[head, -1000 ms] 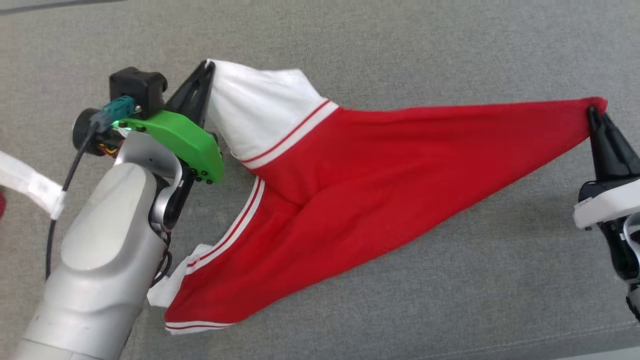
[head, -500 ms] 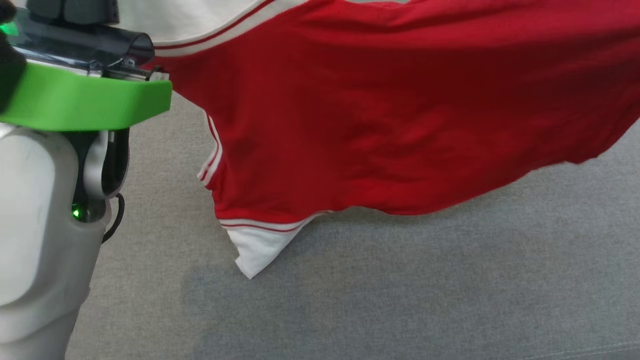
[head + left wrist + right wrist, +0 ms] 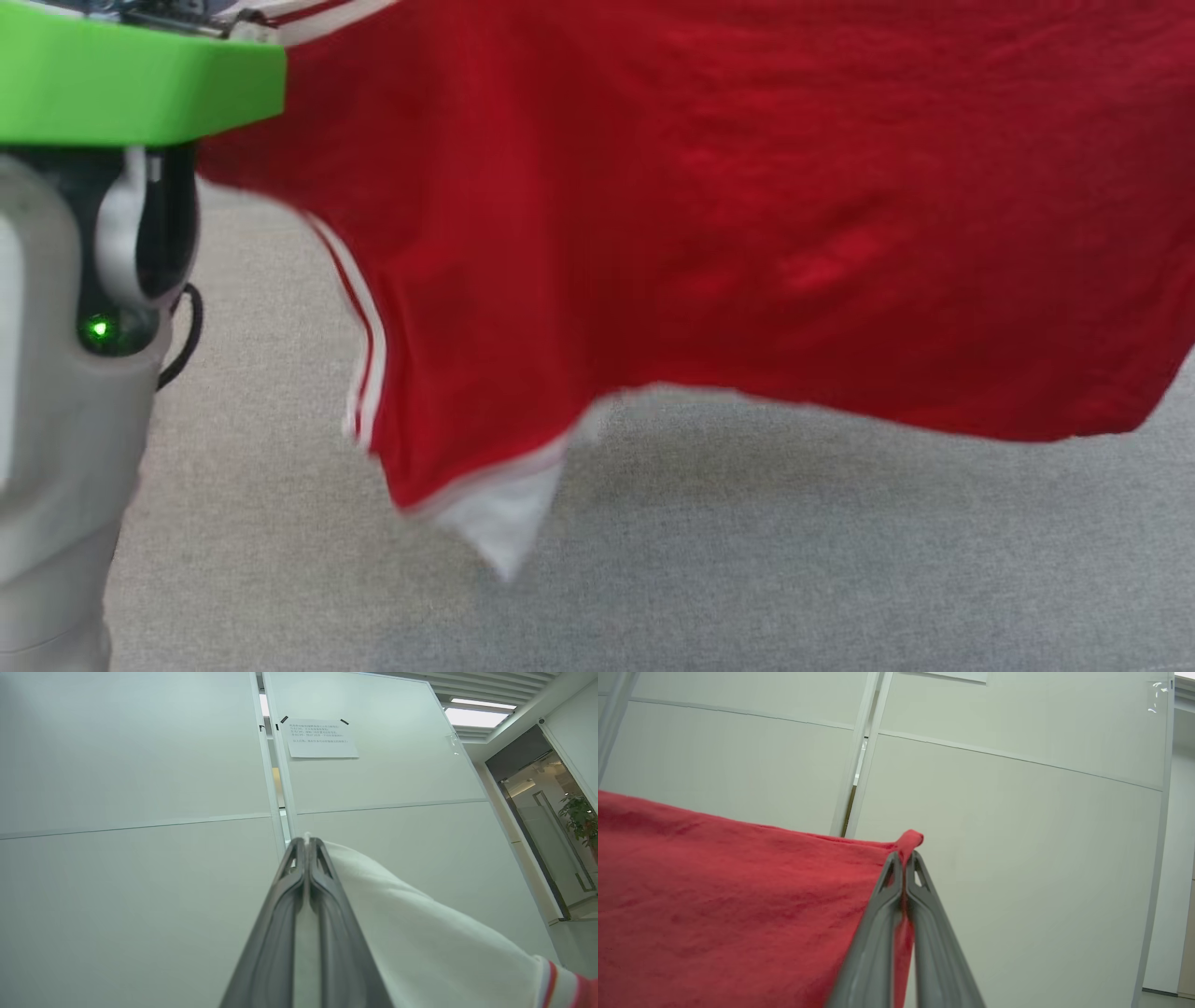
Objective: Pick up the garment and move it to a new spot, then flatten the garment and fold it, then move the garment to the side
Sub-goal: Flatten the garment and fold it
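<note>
The garment (image 3: 728, 233) is a red shirt with white sleeves and striped trim, hanging in the air close to the head camera, its white sleeve tip (image 3: 504, 532) dangling lowest. In the left wrist view my left gripper (image 3: 306, 842) is shut on the white sleeve cloth (image 3: 420, 933), fingers pointing up at a wall. In the right wrist view my right gripper (image 3: 904, 856) is shut on a red corner of the garment (image 3: 738, 905), which stretches away to the left. My left forearm with its green wrist part (image 3: 140, 84) fills the head view's left edge.
A grey fabric surface (image 3: 747, 560) lies below the hanging garment. White wall panels (image 3: 140, 812) with a taped paper notice (image 3: 320, 737) stand ahead of the raised grippers; a glass door and a plant (image 3: 579, 816) are off to the right.
Both grippers have lifted the garment off the grey surface and toward the camera. It now hangs spread between them, swinging, much larger in the head view.
</note>
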`<state>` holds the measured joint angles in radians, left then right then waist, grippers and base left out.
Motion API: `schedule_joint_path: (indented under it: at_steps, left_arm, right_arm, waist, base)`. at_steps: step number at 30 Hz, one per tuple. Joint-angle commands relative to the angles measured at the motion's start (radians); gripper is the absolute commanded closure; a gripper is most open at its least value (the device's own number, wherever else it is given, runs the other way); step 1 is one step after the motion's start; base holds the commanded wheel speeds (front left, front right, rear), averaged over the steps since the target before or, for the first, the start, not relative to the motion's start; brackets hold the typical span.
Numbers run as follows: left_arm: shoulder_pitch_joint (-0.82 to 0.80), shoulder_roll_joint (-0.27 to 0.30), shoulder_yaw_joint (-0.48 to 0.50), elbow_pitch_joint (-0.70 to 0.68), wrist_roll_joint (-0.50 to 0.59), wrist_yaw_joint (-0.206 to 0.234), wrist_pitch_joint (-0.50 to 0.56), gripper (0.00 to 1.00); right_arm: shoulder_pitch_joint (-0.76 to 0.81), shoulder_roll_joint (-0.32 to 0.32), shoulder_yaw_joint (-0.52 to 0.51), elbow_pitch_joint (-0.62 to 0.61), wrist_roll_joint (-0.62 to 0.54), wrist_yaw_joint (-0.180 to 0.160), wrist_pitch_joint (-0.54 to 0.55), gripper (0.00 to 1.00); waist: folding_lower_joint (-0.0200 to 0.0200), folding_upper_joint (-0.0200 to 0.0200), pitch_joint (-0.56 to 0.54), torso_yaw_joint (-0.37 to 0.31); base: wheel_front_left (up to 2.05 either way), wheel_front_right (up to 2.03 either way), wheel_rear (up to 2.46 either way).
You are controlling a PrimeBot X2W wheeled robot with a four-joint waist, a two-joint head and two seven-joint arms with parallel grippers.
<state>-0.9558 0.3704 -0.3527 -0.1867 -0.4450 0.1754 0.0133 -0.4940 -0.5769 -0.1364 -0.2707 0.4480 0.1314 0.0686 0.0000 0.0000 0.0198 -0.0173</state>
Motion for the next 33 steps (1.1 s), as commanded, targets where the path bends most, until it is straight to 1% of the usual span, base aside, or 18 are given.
schedule_joint_path:
  at_steps: [1,3,6,10,11,14,16,20,24,28,33]
  left_arm:
    - [-0.016,-0.010,-0.005,0.032,-0.012,-0.007,-0.002,1.00]
    - [-0.033,-0.024,-0.012,0.096,-0.024,-0.022,-0.014,1.00]
    - [-0.065,-0.053,-0.020,0.209,-0.035,-0.048,-0.060,1.00]
    - [-0.146,-0.094,-0.034,0.408,-0.037,-0.099,-0.138,1.00]
    - [-0.175,-0.110,-0.038,0.468,-0.043,-0.117,-0.167,1.00]
    - [-0.262,-0.129,-0.046,0.629,-0.025,-0.168,-0.236,1.00]
    - [-0.325,-0.139,-0.037,0.719,-0.014,-0.185,-0.261,1.00]
    - [-0.428,-0.159,0.001,0.860,0.001,-0.193,-0.278,1.00]
    - [-0.465,-0.187,0.036,0.948,0.022,-0.197,-0.277,1.00]
    - [-0.407,-0.240,0.051,1.069,0.016,-0.198,-0.277,1.00]
    - [-0.303,-0.286,0.068,1.232,-0.014,-0.196,-0.278,1.00]
  right_arm:
    - [-0.026,0.001,0.016,0.028,0.015,-0.001,-0.005,1.00]
    - [-0.056,0.003,0.048,0.070,0.032,-0.001,-0.010,1.00]
    - [-0.112,0.006,0.095,0.140,0.050,-0.001,-0.022,1.00]
    - [-0.226,0.027,0.164,0.266,0.072,-0.001,-0.053,1.00]
    - [-0.266,0.035,0.182,0.307,0.073,-0.001,-0.065,1.00]
    - [-0.379,0.077,0.233,0.428,0.084,-0.001,-0.102,1.00]
    - [-0.460,0.107,0.266,0.507,0.088,-0.001,-0.134,1.00]
    - [-0.608,0.172,0.324,0.685,0.104,-0.001,-0.214,1.00]
    - [-0.717,0.213,0.372,0.866,0.105,-0.001,-0.277,1.00]
    - [-0.762,0.250,0.453,1.027,0.101,-0.001,-0.308,1.00]
    - [-0.735,0.297,0.559,1.174,0.114,-0.001,-0.327,1.00]
  waist:
    - [0.0000,0.0000,0.031,-0.001]
    - [0.0000,0.0000,0.056,0.001]
    - [0.0000,0.0000,0.101,0.003]
    - [0.0000,0.0000,0.161,0.001]
    - [0.0000,0.0000,0.174,-0.001]
    - [0.0000,0.0000,0.199,-0.011]
    - [0.0000,0.0000,0.211,-0.021]
    - [0.0000,0.0000,0.232,-0.036]
    - [0.0000,0.0000,0.260,-0.029]
    - [0.0000,0.0000,0.294,-0.011]
    - [0.0000,0.0000,0.336,-0.008]
  base:
    - [0.00,0.00,0.00]
    - [0.00,0.00,0.00]
    - [0.00,0.00,0.00]
    - [0.00,0.00,0.00]
    - [0.00,0.00,0.00]
    - [0.00,0.00,0.00]
    - [0.00,0.00,0.00]
    - [0.00,0.00,0.00]
    - [0.00,0.00,0.00]
    - [0.00,0.00,0.00]
    - [0.00,0.00,0.00]
